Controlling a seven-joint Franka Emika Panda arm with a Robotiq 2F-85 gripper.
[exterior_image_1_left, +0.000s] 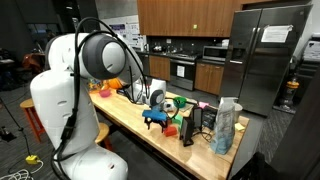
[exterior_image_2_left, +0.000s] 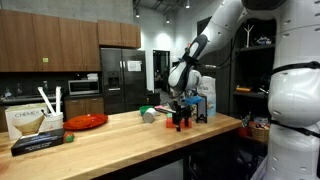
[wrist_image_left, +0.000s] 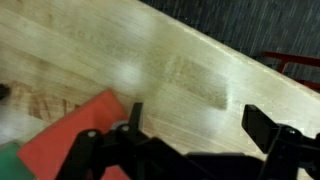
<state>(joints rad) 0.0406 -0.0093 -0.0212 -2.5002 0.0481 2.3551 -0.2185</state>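
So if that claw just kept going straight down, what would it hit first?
Probably the wooden counter: the gripper points down at it, jaws apart, with a red thing just beside one finger.

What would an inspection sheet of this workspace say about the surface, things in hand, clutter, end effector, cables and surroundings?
Surface: wooden counter; bare grain under the end effector in the wrist view.
Job's things: red block lying on the counter beside one finger; not gripped, contact unclear.
Clutter: red bowl, box holding utensils, clear bag, green item next to the block.
End effector: open, low over the counter, nothing between the fingers.
Cables: black cable looped along the arm.
Surroundings: kitchen with fridge and wooden cabinets.
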